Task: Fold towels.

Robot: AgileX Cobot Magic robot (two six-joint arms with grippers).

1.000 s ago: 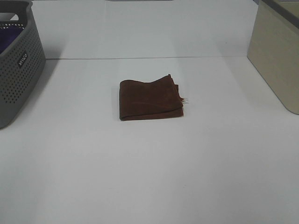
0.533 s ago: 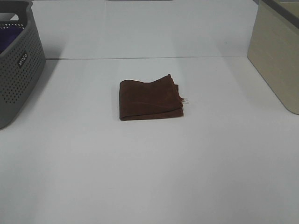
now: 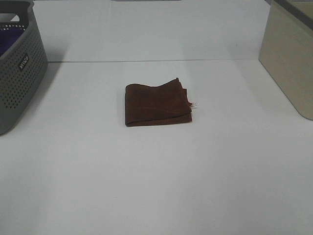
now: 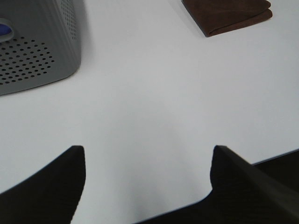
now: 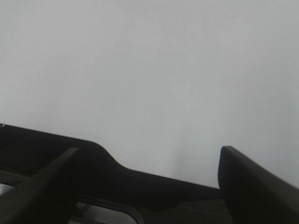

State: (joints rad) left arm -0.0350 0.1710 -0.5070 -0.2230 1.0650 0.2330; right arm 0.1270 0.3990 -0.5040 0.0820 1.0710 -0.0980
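The dark reddish-brown towel point(image 3: 156, 104) lies folded into a small rectangle at the middle of the white table, with a small white tag at its right edge. It also shows in the left wrist view point(image 4: 229, 14), far from the fingers. My left gripper point(image 4: 147, 163) is open and empty over the table's near edge. My right gripper point(image 5: 149, 161) is open and empty over bare table near the edge. Neither gripper shows in the exterior high view.
A grey perforated basket point(image 3: 17, 73) with a purple cloth point(image 3: 12, 36) inside stands at the far left; it also shows in the left wrist view point(image 4: 37, 51). A beige box point(image 3: 291, 54) stands at the far right. The white table point(image 3: 156, 171) spreads around the towel.
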